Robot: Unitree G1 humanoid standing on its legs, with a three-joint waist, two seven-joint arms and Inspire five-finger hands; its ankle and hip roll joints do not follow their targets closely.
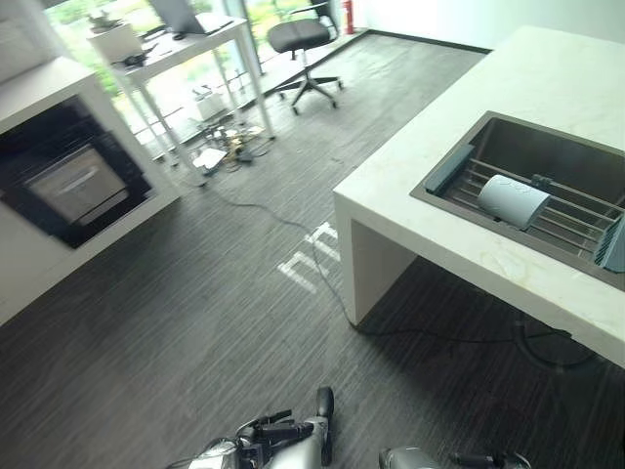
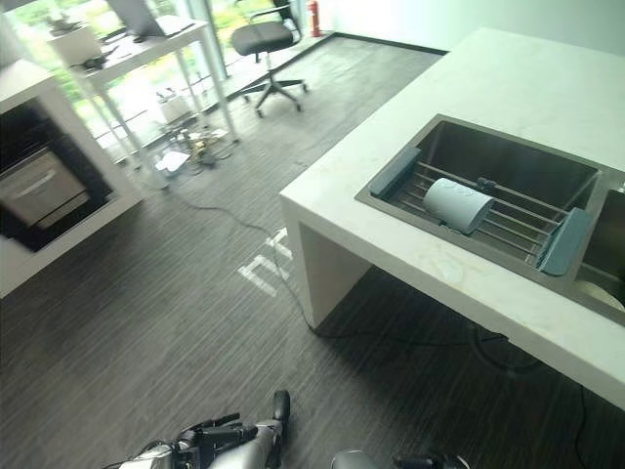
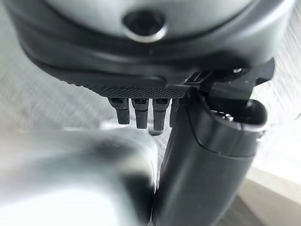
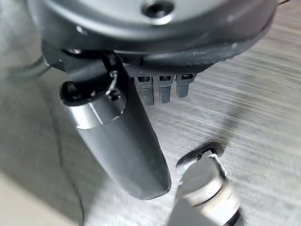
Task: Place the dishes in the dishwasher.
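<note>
With both the left hand point(image 3: 207, 155) and right hand point(image 4: 117, 136) hanging empty, fingers relaxed straight, approach squarely — the cup point(image 1: 513, 200) lies tipped on the sink rack point(image 1: 571, 220) — before reaching.

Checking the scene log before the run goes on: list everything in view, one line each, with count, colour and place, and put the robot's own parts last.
Cup: one, pale blue-white, lying on its side on the rack in the sink.
Rack: one, metal wire with grey-blue ends, across the sink.
Sink: one, dark grey, set in the counter.
Counter: one, cream-white, at the right.
Built-in oven: one, black, in the white cabinet at the left.
Office chair: one, dark grey, far off by the window.
Desk: one, white, by the window, things on it and under it.
Left hand: one, dark, fingers straight, holding nothing.
Right hand: one, dark, fingers straight, holding nothing.
</note>
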